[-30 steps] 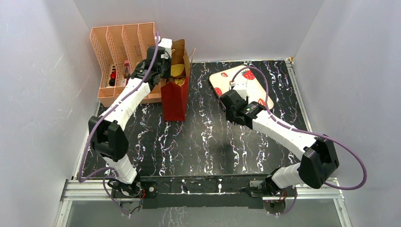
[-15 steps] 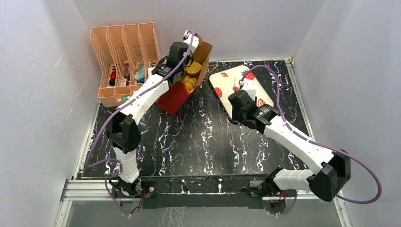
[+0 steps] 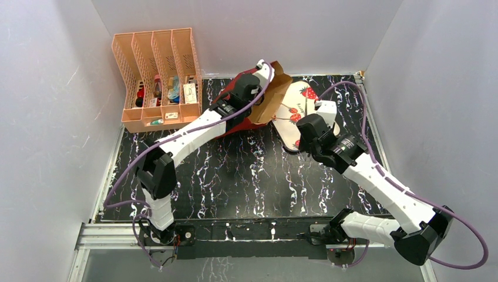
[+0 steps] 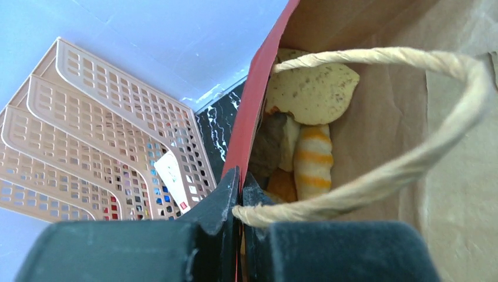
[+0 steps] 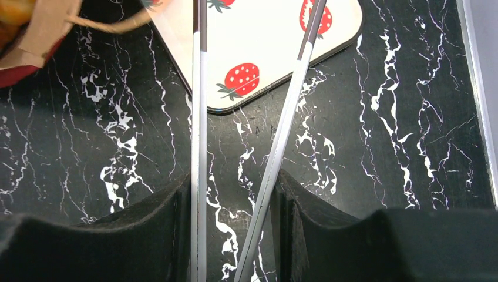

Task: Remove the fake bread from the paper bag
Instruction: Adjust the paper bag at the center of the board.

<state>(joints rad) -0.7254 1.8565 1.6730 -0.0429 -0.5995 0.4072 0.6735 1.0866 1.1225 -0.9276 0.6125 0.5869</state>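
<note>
The paper bag (image 3: 239, 121), red outside and brown inside, is tipped over with its mouth (image 3: 273, 101) above the strawberry tray (image 3: 296, 113). My left gripper (image 3: 258, 88) is shut on the bag's red wall (image 4: 258, 100) at the rim, next to a cord handle (image 4: 382, 170). Fake bread lies inside: a flat tan piece (image 4: 314, 88), a yellow-orange striped piece (image 4: 312, 161), and dark brown (image 4: 267, 147) and orange (image 4: 283, 185) pieces. My right gripper (image 3: 306, 130) is shut on two thin metal sticks (image 5: 198, 117) above the tray's near corner (image 5: 270, 41), right of the bag (image 5: 35, 29).
A peach slotted organiser (image 3: 155, 76) with small items stands at the back left, and also shows in the left wrist view (image 4: 100, 135). The black marbled table (image 3: 246, 176) has a metal rim on the right (image 5: 478, 88). Grey walls close in the sides and back.
My left gripper has carried the bag right from beside the organiser and tipped it from upright onto its side, mouth over the tray. My right arm has shifted right.
</note>
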